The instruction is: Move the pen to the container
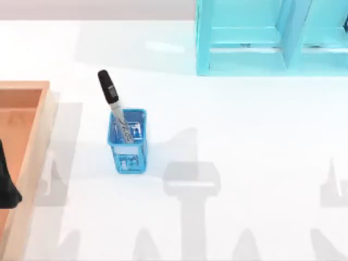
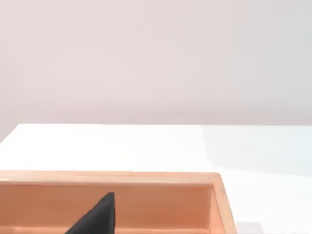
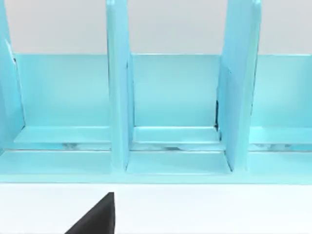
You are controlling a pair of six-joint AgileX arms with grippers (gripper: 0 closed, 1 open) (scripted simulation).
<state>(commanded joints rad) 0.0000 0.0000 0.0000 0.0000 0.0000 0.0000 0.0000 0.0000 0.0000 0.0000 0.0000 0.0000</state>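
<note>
The pen (image 1: 111,98), with a black cap and a silver-grey barrel, stands tilted in a small blue mesh cup (image 1: 129,147) left of the table's middle. The container (image 1: 43,130), a shallow light wooden box, lies at the left edge, apart from the cup. A dark part of my left gripper (image 1: 6,187) hangs over the container at the picture's left border. The left wrist view looks across the container's rim (image 2: 112,176), with a black piece of my left gripper (image 2: 97,218) low in the picture. A black piece of my right gripper (image 3: 97,218) sits before the shelf.
A cyan shelf unit (image 1: 272,43) stands at the back right, and its upright dividers (image 3: 119,97) face the right wrist camera. White tabletop stretches between the cup and the shelf. Grey arm shadows fall along the front.
</note>
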